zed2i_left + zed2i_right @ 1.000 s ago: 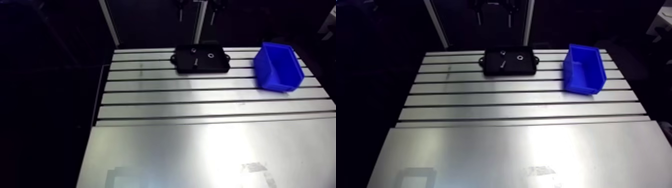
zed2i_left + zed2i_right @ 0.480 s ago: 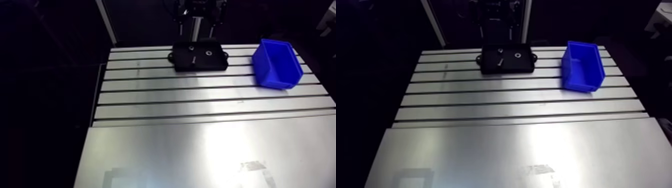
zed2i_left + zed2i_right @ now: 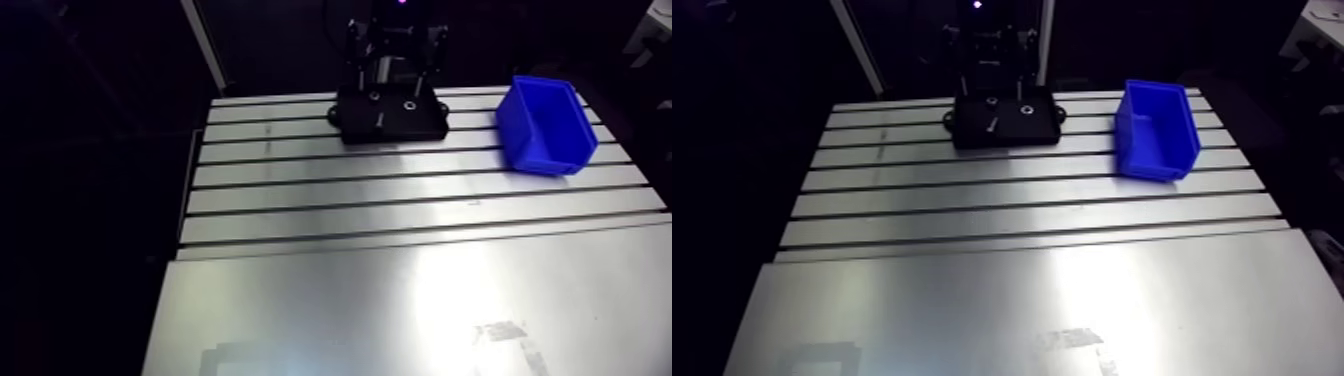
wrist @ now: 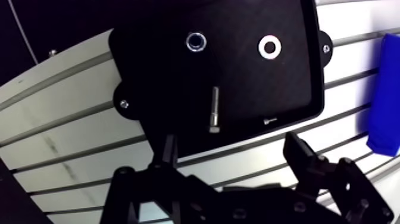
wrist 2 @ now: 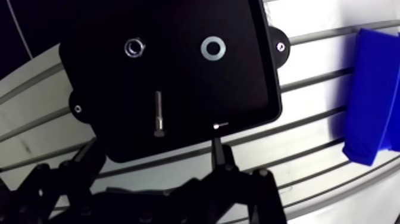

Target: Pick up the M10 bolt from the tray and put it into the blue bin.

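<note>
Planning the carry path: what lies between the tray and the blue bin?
Nothing: in the arm view only bare slotted table separates the tray and the bin.

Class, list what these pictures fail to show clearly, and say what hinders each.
Blue bin: wrist view, mostly cut off by the frame edge.
Bolt: thread too small in the arm view, blurred in the wrist view.
White mark on the tray: wrist view, too blurred to read.

Dim surroundings — glare, perhaps from overhead, washes the table (image 3: pixel 440 300); wrist view bends straight edges.
</note>
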